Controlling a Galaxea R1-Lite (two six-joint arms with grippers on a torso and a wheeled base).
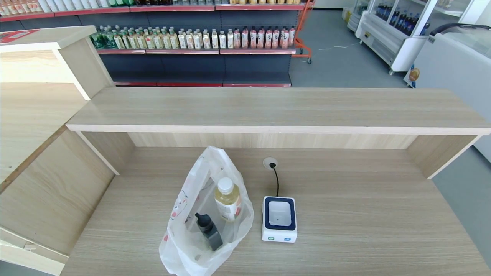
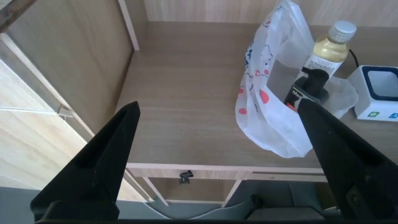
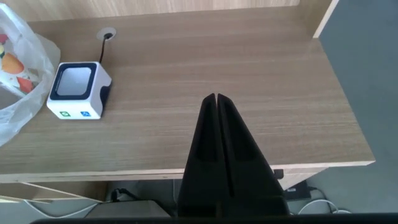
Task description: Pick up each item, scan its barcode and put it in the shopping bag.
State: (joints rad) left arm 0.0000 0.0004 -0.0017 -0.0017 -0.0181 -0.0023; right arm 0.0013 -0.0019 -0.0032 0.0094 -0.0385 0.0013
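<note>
Pale bottle (image 1: 227,199) and dark bottle (image 1: 209,232) stand bagged inside shopping bag (image 1: 180,207) just beside scanner (image 1: 279,218), likely job done, so left gripper (image 2: 219,107) idles spread, right gripper (image 3: 216,98) pressed together, neither holding anything.

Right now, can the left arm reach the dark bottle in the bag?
Probably yes: the left gripper is open, nothing lies between, and the dark bottle shows in the open mouth of the shopping bag, beside the pale bottle.

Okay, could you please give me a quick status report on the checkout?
Left gripper open, empty. Right gripper shut, empty. Pale bottle and dark bottle in shopping bag, beside scanner. No obstruction seen.
</note>
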